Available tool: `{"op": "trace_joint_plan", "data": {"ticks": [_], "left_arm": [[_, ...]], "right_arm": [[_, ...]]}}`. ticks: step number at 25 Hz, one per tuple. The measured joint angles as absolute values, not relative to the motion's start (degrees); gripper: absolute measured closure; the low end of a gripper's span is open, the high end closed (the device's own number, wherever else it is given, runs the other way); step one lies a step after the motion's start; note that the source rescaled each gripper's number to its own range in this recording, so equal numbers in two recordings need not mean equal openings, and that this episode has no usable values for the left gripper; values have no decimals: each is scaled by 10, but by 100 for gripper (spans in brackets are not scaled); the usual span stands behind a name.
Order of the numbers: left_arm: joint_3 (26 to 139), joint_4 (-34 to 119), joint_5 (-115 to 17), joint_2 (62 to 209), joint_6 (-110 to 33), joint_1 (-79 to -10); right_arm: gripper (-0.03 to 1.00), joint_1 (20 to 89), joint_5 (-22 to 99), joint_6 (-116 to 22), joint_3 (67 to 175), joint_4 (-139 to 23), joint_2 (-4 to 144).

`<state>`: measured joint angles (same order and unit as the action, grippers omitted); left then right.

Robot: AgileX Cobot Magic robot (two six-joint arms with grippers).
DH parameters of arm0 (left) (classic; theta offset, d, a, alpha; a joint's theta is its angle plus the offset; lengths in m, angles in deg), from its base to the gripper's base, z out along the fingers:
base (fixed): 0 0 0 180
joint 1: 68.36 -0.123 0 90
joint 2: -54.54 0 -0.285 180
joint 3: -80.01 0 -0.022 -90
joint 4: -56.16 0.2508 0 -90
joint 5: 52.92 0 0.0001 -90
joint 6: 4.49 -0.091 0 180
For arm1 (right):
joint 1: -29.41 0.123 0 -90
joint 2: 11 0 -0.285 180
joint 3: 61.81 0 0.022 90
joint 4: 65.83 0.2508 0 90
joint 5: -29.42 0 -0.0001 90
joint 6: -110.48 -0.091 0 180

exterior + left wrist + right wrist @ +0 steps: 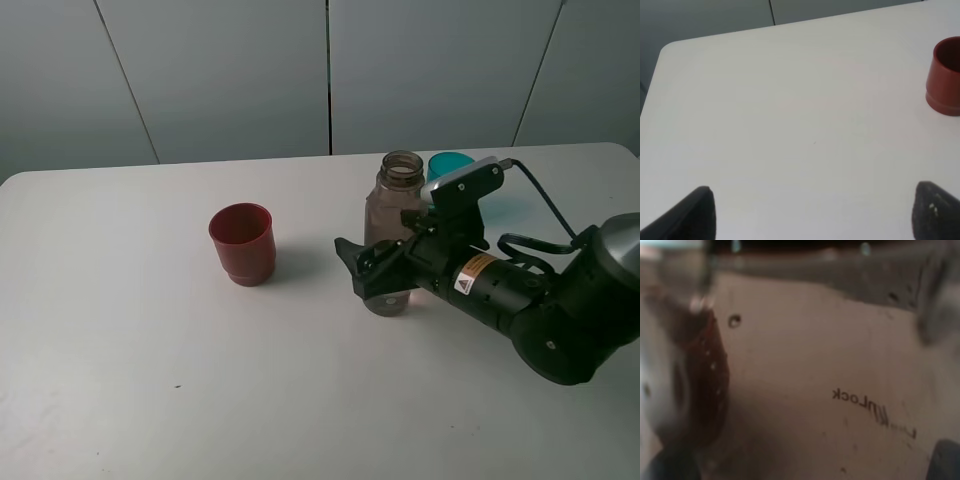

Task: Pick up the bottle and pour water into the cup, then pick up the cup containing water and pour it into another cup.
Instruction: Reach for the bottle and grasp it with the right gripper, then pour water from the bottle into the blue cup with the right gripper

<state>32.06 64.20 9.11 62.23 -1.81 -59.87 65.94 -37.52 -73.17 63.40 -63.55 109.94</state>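
Overhead and wrist views of the table [150, 380]: 1 bottle [392, 205], 2 cups, 2 grippers.

The bottle stands upright and capless, right of centre. The teal cup [450, 163] is just behind it to the right, largely hidden by the arm. The red cup [241, 243] stands alone, well apart to the left of the bottle.

The right gripper [377, 273] reaches in from the right. Its jaws are open around the lower body of the bottle, 1 finger in front of it and 1 behind. In the right wrist view the bottle wall fills the frame, with mirrored lettering across it and the red cup blurred through the plastic. The base still rests on the table.

The left gripper [815, 212] appears only in its own wrist view. Its 2 fingertips [697, 212] are spread wide, released, with bare table between them, grasping nothing. The red cup is well ahead and off to 1 side.
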Motion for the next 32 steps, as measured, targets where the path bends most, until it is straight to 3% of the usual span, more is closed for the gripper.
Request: {"op": "trace_joint_plan", "data": {"ticks": [2,3,4,5,6,24,32], "left_arm": [[321,642,91,622,-18,-599],[321,642,91,622,-18,-599],[321,642,91,622,-18,-599],[321,642,91,622,-18,-599],[321,642,91,622,-18,-599],[321,642,91,622,-19,-599],[321,642,91,622,-18,-599]], "right_arm": [[2,659,-375,-729,634,-635,1099],[22,659,-375,-726,634,-635,1099],[50,659,-375,-722,634,-635,1099],[97,659,-375,-717,634,-633,1099],[92,659,-375,-713,634,-631,1099],[94,659,-366,-702,634,-617,1093],[94,659,-262,-647,637,-540,962]]}}
